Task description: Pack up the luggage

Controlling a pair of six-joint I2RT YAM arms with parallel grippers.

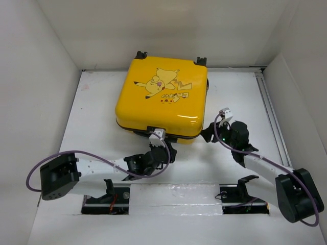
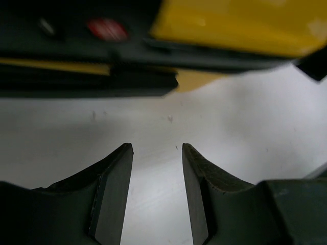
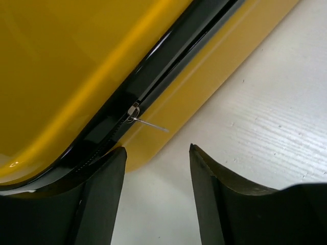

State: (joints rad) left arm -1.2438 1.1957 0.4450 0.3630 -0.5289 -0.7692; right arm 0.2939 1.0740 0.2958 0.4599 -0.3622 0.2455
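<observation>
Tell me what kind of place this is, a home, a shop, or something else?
Probably a robot lab test cell, not a home. Plain white walls box in a white table, a left arm and right arm are mounted at its near edge, and a yellow suitcase lies on it.

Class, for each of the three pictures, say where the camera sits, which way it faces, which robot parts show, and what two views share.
Top external: above and behind the arms, looking down on the white table and closed bright-yellow hard-shell suitcase; both arms show.
Left wrist: low on the left arm, facing the suitcase's near edge; its open jaws show.
Right wrist: on the right arm, looking down at the black zipper with silver pull; open jaws show.
Shared: both wrist views show yellow shell and table.
</observation>
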